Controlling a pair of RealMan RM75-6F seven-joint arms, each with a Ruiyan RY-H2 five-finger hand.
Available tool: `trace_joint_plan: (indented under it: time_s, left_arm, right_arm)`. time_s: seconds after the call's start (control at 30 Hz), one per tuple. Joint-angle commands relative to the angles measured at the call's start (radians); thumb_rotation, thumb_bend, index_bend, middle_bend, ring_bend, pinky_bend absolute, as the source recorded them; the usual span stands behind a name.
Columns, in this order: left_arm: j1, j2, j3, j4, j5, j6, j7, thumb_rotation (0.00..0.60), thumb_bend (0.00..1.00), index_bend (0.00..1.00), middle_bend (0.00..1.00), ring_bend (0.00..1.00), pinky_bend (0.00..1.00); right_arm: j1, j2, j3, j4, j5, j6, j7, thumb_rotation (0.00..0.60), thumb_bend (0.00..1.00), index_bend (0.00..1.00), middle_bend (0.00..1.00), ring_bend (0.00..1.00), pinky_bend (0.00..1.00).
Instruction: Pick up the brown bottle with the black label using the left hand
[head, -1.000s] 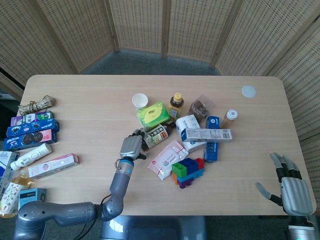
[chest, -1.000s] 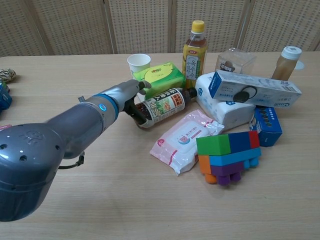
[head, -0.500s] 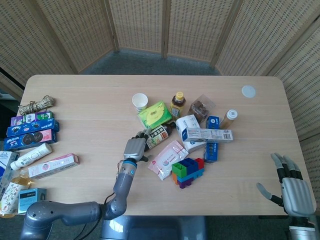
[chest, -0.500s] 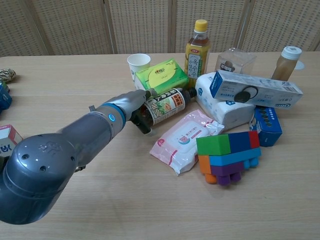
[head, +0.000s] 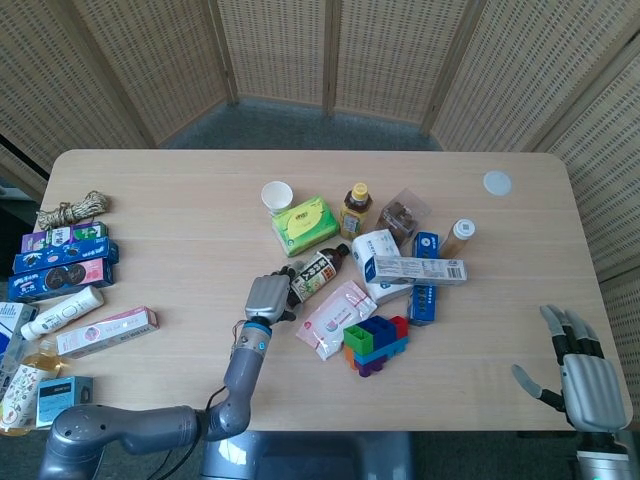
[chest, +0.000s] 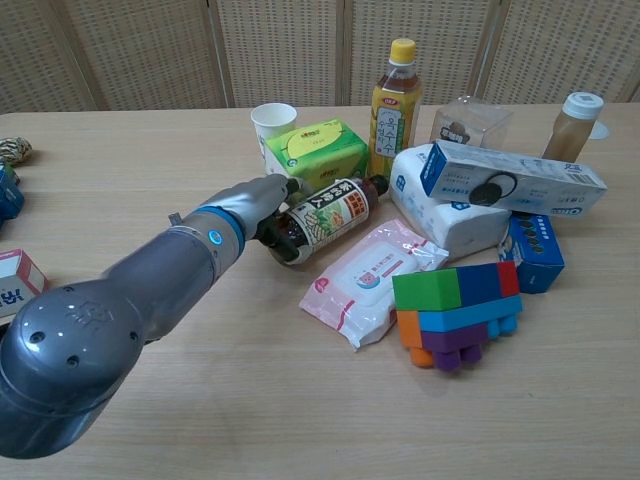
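Head view first: we saw the brown bottle (head: 314, 273) lying on its side near the middle of the table (head: 180, 200), cap end toward the far right, base toward the near left. Our left hand (head: 268, 297) sat right at that base, fingers curled around it, so we called it a hold on the bottle's lower end. The bottle looked tilted, though we could not tell from above whether it had left the wood. The green pack (head: 305, 223) lay just beyond it, the pink wipes packet (head: 336, 315) just to its right. Our right hand (head: 583, 374) waited well apart at the near right edge, fingers spread, holding nothing.

Chest view next: the left hand (chest: 262, 196) wrapped the base of the brown bottle (chest: 322, 216), and the black label faced us. The neck pointed toward the white pack (chest: 447, 222), with the yellow-capped tea bottle (chest: 391, 110) upright just behind.

How to do it well, as we judged it: a grip this near the base leaves the long neck end hanging, so we wanted the fingers firm before rising, then a straight lift, neck kept off the white pack and the tea bottle, no swing toward the paper cup (chest: 273, 125).
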Motion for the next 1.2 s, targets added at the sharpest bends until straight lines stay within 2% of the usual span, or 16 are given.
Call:
trace_joint_plan:
  time_s: [0.03,0.13,0.33,0.47,0.67,1.2]
  left_arm:
    - [0.019,0.016,0.008,-0.026,0.026,0.010,-0.026,0.600,0.60,0.45,0.54,0.61,0.69]
    - [0.048,0.054,0.023,-0.079,0.073,0.034,-0.058,0.600,0.60,0.47,0.56,0.63,0.71]
    - [0.110,0.169,0.037,-0.251,0.182,0.088,-0.131,0.600,0.60,0.50,0.59,0.66,0.73]
    - [0.147,0.251,0.031,-0.376,0.251,0.132,-0.175,0.600,0.60,0.53,0.62,0.68,0.76]
    - [0.181,0.346,0.009,-0.531,0.299,0.168,-0.212,0.600,0.60,0.54,0.62,0.69,0.77]
    - [0.232,0.507,-0.027,-0.764,0.393,0.251,-0.250,0.600,0.60,0.54,0.63,0.70,0.78]
  right_arm:
    - [0.000,0.001,0.001,-0.001,-0.001,0.001,-0.001,0.002,0.19,0.00,0.03,0.00,0.00]
    - [0.001,0.001,0.001,0.000,0.000,-0.002,0.000,0.001,0.19,0.00,0.03,0.00,0.00]
    - [0.015,-0.013,0.003,0.007,-0.002,-0.022,0.000,0.002,0.19,0.00,0.03,0.00,0.00]
    - [0.023,-0.021,0.006,0.012,-0.004,-0.031,0.001,0.001,0.19,0.00,0.03,0.00,0.00]
    - [0.028,-0.025,0.007,0.017,-0.003,-0.035,0.006,0.001,0.20,0.00,0.03,0.00,0.00]
    - [0.051,-0.046,0.009,0.030,-0.007,-0.062,0.010,0.002,0.19,0.00,0.03,0.00,0.00]
